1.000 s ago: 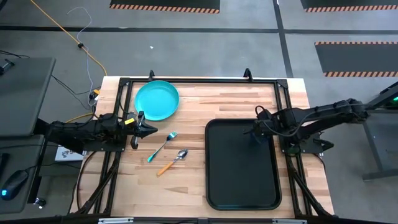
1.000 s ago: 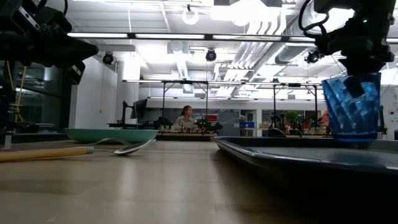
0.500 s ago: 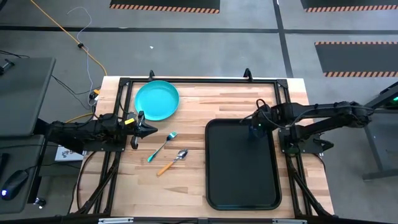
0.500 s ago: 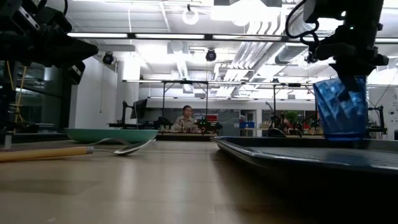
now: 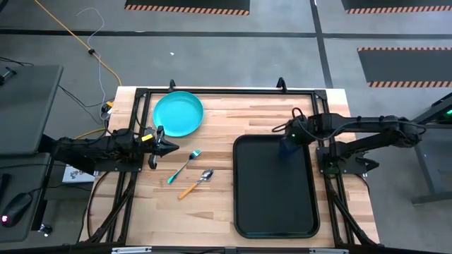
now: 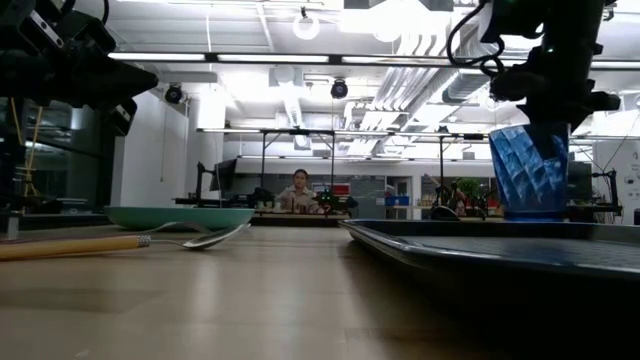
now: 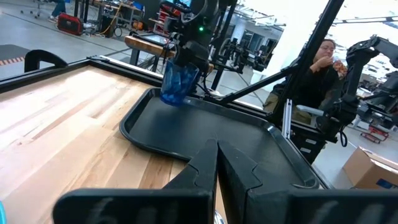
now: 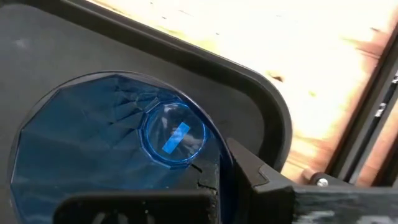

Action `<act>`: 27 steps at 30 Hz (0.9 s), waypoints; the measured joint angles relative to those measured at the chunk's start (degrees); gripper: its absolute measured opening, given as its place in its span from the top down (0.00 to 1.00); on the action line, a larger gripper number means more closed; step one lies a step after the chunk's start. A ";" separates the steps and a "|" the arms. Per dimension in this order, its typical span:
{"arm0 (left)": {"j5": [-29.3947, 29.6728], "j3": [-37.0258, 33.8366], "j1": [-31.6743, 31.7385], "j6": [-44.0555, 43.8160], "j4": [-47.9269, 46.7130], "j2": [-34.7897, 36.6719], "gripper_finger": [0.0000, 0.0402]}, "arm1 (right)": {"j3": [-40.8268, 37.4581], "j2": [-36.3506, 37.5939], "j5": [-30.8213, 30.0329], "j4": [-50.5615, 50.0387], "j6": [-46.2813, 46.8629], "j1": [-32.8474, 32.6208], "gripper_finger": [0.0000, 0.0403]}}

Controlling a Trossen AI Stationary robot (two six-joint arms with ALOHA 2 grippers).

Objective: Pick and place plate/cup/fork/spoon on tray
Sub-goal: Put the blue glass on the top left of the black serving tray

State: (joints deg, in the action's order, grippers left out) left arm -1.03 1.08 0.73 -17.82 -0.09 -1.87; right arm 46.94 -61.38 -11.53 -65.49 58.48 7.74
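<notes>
Blue cup (image 5: 288, 146), one, in right fingers (image 8: 245, 168) over one tray (image 5: 274, 212); left fingers (image 7: 230, 163) closed, empty; one plate (image 5: 178, 113), fork (image 5: 184, 166), spoon (image 5: 196, 183).

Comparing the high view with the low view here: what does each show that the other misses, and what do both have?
Only the high view shows the teal-handled metal fork and the whole outline of the large black rectangular tray.

Only the low view shows the room behind, with a seated person, and the small translucent dark-blue plastic cup hanging just above the tray floor.

Both show the round turquoise plastic plate, the orange-handled metal spoon, the tray, and the right gripper, jaws shut on the cup's rim.
</notes>
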 joint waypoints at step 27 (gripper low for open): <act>0.00 0.01 0.00 -0.01 0.00 0.00 0.99 | -5.87 -0.09 1.07 4.31 12.04 -0.71 0.79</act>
State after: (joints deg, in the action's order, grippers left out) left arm -1.04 1.09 0.73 -17.82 -0.09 -1.87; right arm 41.07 -61.47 -10.46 -61.17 70.52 7.03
